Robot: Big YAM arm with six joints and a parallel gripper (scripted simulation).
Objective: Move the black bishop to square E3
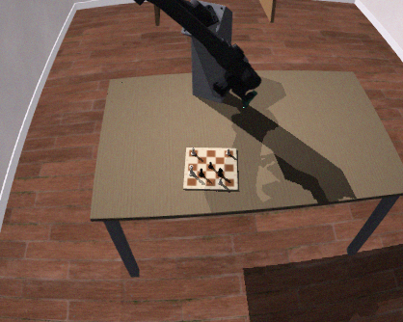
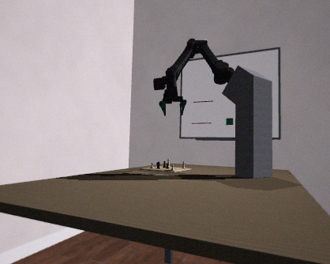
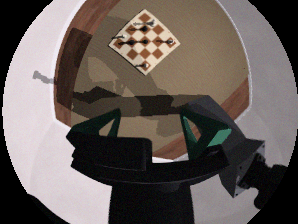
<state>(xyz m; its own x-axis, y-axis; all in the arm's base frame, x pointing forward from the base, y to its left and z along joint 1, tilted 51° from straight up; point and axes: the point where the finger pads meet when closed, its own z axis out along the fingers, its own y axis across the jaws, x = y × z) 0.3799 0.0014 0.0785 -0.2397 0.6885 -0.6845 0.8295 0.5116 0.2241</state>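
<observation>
You have the tan rectangular table [image 1: 147, 145] filling the middle of the top view, standing on a reddish-brown plank floor [image 1: 60, 270], with the grey slanted pedestal [image 2: 252, 130] of the robot near its upper edge. From that pedestal the black jointed arm [image 2: 195, 53] reaches out and bends down, in the exterior view toward the left of centre. Its green-tipped gripper [image 2: 172, 107] hangs high above the table, well apart from everything, jaws spread fully wide with nothing between them (the wrist view shows both green fingers bare). Below centre in the top view lies the small brown-and-cream chessboard [image 1: 230, 186], flat on the table and well away from the gripper. On it stand several small pieces, some pale [image 1: 194, 151] and some black; the black ones cluster toward the middle and right of the board. The black bishop [image 1: 211, 166] seems to be the slim dark piece near the board's centre, though at this size you cannot tell the black pieces apart for certain, nor read the edge letters.
</observation>
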